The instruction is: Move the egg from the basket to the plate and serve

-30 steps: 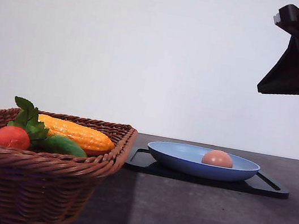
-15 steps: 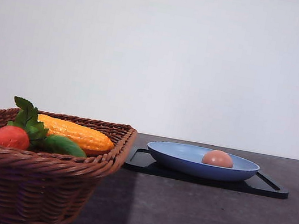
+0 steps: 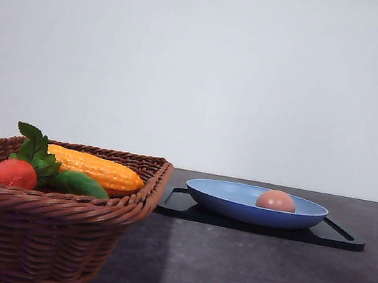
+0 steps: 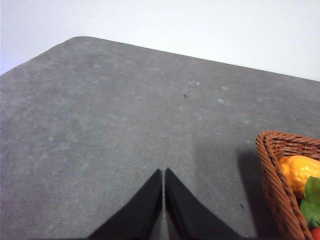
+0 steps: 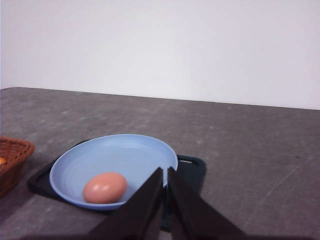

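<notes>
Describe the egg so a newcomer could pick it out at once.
Start at the big wicker basket and look right to the black tray with the blue plate on it. The egg lies in that plate: small, smooth, pinkish-tan, the only thing there.

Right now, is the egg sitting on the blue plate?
Touching. In the right wrist view the egg rests on the plate's inner surface, no gap under it; the front view shows it inside the rim too.
</notes>
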